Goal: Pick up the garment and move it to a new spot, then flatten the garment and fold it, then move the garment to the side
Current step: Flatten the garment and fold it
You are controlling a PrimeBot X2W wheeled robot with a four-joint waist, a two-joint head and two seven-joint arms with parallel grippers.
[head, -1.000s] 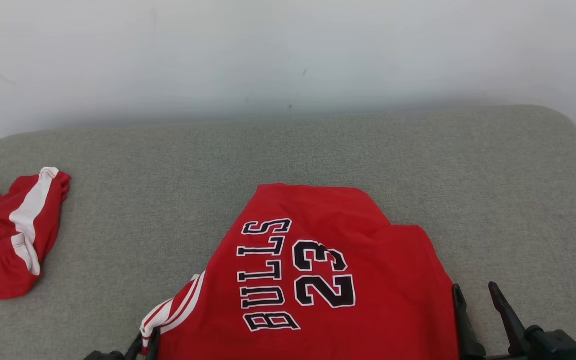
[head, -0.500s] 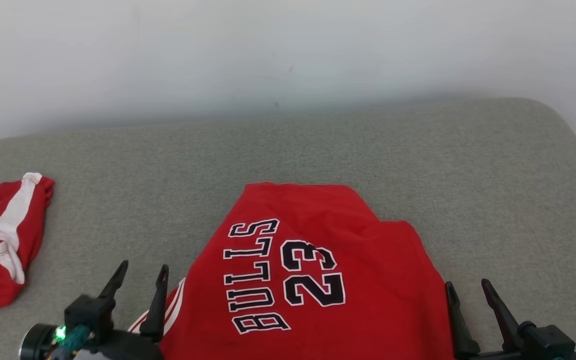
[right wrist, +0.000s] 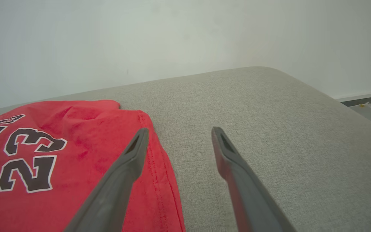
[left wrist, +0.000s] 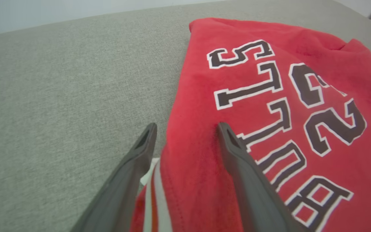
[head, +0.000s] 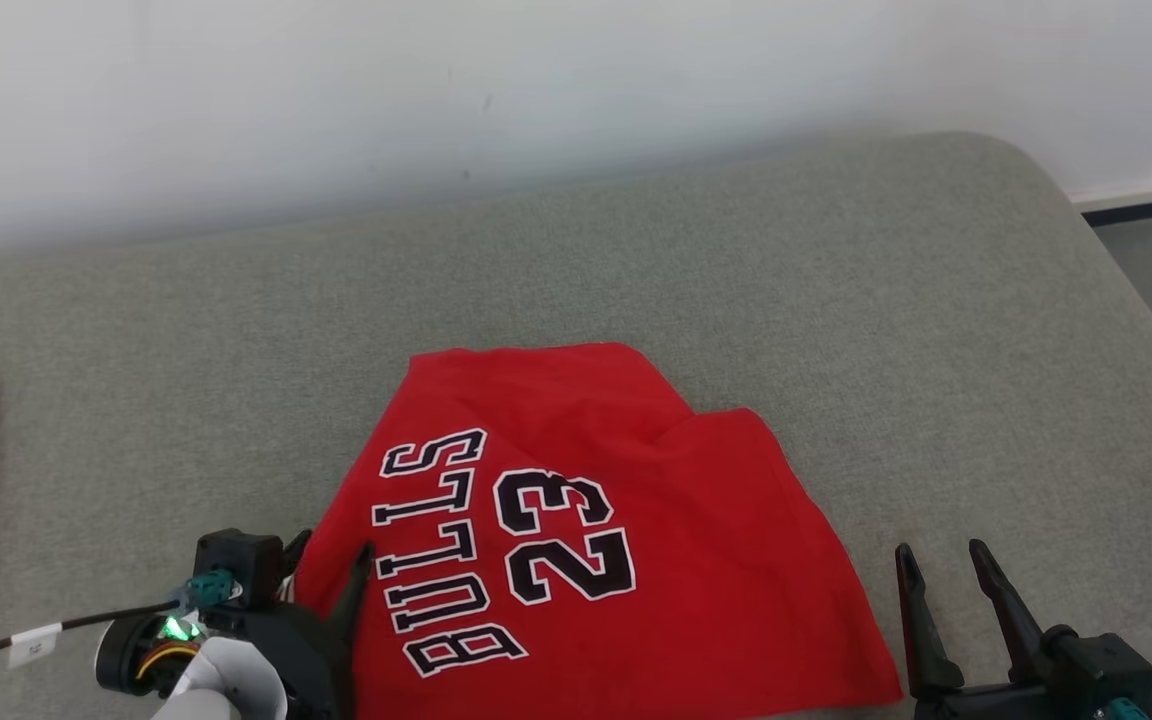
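Left claw [head: 332, 548] is gaping wide astride near-left edge of red jersey [head: 576, 500] | right claw [head: 941, 548] is gaping empty beside its right hem | jersey is lying flattish, part-folded, mid grey cushion [head: 836, 300] | judging: folding unfinished, side move pending.

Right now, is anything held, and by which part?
Nothing is held: left gripper open over the jersey at its left edge, right gripper open beside it.
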